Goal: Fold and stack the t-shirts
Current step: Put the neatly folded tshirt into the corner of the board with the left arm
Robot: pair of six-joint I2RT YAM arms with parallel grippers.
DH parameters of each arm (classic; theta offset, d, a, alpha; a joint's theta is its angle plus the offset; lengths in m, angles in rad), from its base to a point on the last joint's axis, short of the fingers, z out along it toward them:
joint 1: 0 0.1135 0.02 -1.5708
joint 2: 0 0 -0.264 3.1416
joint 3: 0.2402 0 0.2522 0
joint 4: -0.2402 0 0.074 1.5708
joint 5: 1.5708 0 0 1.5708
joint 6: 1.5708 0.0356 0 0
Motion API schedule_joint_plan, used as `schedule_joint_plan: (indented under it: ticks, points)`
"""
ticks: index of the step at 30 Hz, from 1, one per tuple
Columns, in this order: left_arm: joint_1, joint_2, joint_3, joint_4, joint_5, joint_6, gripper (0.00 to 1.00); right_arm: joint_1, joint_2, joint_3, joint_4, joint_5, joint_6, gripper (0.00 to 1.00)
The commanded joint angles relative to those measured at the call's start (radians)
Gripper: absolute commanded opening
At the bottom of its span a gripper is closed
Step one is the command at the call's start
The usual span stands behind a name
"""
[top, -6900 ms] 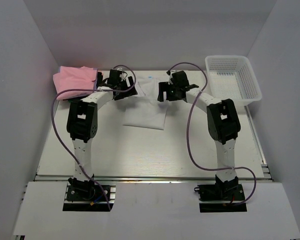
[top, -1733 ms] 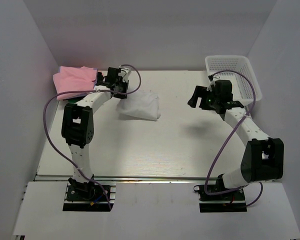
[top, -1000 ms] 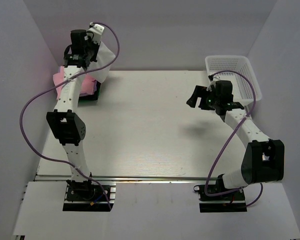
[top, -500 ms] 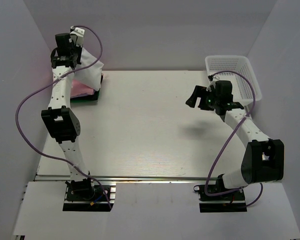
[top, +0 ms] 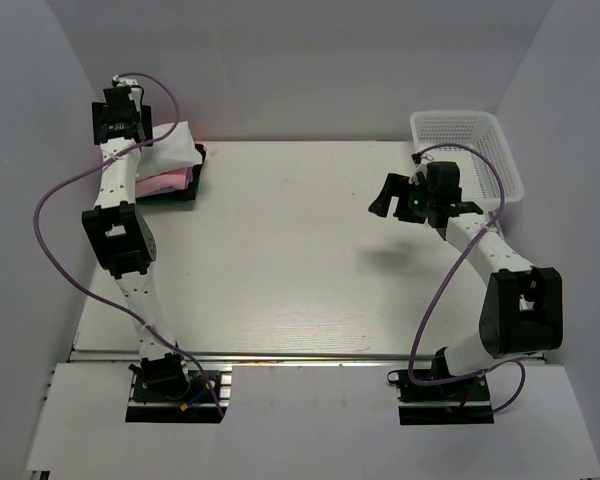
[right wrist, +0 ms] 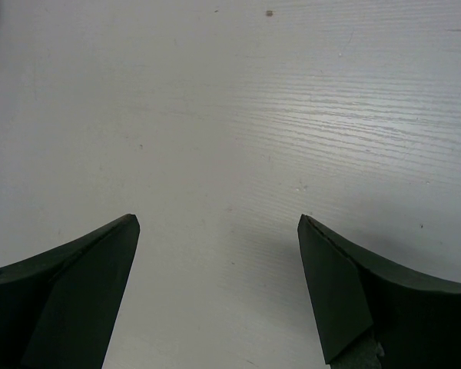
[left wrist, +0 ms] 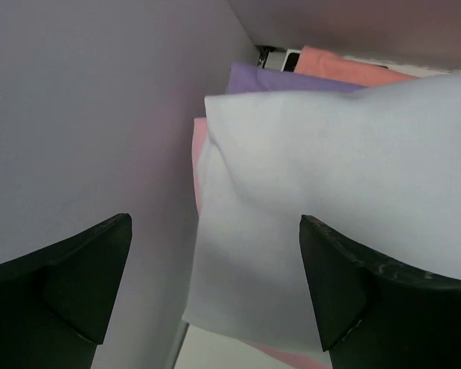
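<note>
The folded white t-shirt [top: 170,150] lies on top of the pink t-shirt [top: 176,181], which rests on a dark green one [top: 170,196] at the table's far left corner. My left gripper [top: 123,128] is raised just above and left of this stack, near the wall, open and empty. In the left wrist view the white t-shirt [left wrist: 330,192] lies beyond the spread fingers of the left gripper [left wrist: 215,292], with a pink edge [left wrist: 198,154] under it. My right gripper [top: 388,196] hovers open and empty above bare table [right wrist: 215,115] at the right, and it also shows in the right wrist view [right wrist: 219,284].
A white plastic mesh basket [top: 500,180] stands at the far right corner, just behind the right arm. Grey walls close in the left, back and right sides; the left gripper is close to the left wall [left wrist: 77,115]. A purple cable [left wrist: 292,77] crosses over the stack.
The left arm carried the folded white t-shirt from the table's middle to the far left, lowered it onto the pink one and let go. The right arm pulled back earlier and has since held still.
</note>
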Motion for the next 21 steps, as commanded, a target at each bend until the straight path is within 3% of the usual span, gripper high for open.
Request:
schedule_joint_plan:
  ticks: [1,9,11,14,15,16,18,21]
  points:
    - [-0.001,-0.061,0.021,0.000,-0.044,-0.072,1.00,0.004,-0.011,0.044,0.007,-0.035,-0.012,0.90]
    - [-0.030,-0.188,-0.024,-0.099,0.166,-0.151,1.00,0.004,-0.087,-0.014,0.029,-0.035,-0.020,0.90]
    - [-0.030,-0.255,-0.093,-0.112,0.300,-0.243,1.00,0.002,-0.107,-0.038,0.038,-0.042,-0.017,0.90]
    - [-0.059,-0.361,-0.306,-0.075,0.494,-0.357,1.00,0.004,-0.132,-0.070,0.043,-0.046,-0.004,0.90]
    - [-0.074,-0.463,-0.481,-0.035,0.514,-0.374,1.00,0.004,-0.143,-0.089,0.050,-0.054,-0.004,0.90]
    - [-0.093,-0.525,-0.583,0.099,0.538,-0.387,1.00,0.004,-0.144,-0.098,0.058,-0.058,-0.004,0.90]
    - [-0.163,-0.645,-0.849,0.209,0.539,-0.433,1.00,0.002,-0.170,-0.136,0.063,-0.060,0.000,0.90]
    - [-0.252,-0.841,-1.114,0.364,0.516,-0.511,1.00,0.004,-0.196,-0.202,0.084,-0.062,0.006,0.90]
